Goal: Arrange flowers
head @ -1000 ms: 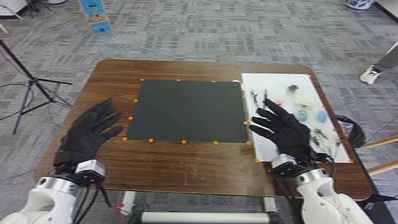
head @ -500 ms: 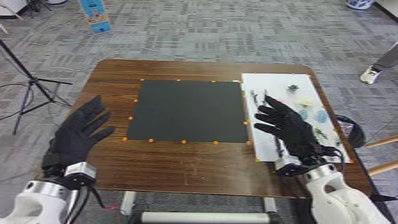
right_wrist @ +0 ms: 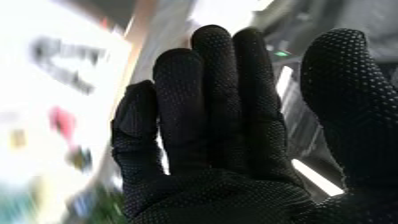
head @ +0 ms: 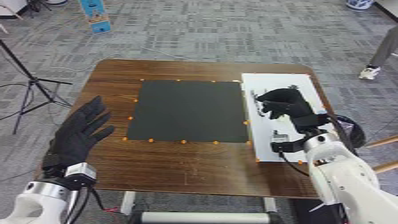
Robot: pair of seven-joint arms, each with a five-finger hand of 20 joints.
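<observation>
On the white sheet (head: pixel 266 79), right of frame, dark slender pieces (head: pixel 254 95) lie just left of the right hand (head: pixel 286 102), fingers curling, thumb apart.

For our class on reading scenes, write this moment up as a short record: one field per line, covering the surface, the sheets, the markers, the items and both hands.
Surface: brown wooden table
Centre: dark square sheet
Right side: white sheet, beside the dark one
Markers: small orange dots around the dark square sheet
Items: small dark pieces and a pink piece on the white sheet, too blurred to identify
Left hand: fingers extended, near the table's left edge
Right hand: over the white sheet, fingers curling, holding nothing
</observation>
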